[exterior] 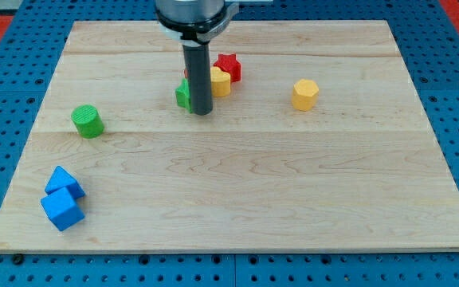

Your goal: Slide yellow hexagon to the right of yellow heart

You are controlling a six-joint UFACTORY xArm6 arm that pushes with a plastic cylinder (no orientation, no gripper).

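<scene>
My tip [202, 112] rested on the table [237, 199], touching a green block [183, 95] at its left. The yellow heart [220, 81] sat just upper-right; the yellow hexagon [304, 94] lay well right. No hand existed to open or close.

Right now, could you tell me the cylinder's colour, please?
Green; the cylinder shows plainly in the camera view.

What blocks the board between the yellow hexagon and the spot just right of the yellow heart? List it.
Nothing visible does. The yellow hexagon sits alone toward the view's right, with bare board between it and the yellow heart. The red block is above the heart, off that line. My tip is left of the heart, beside the green block.
</scene>
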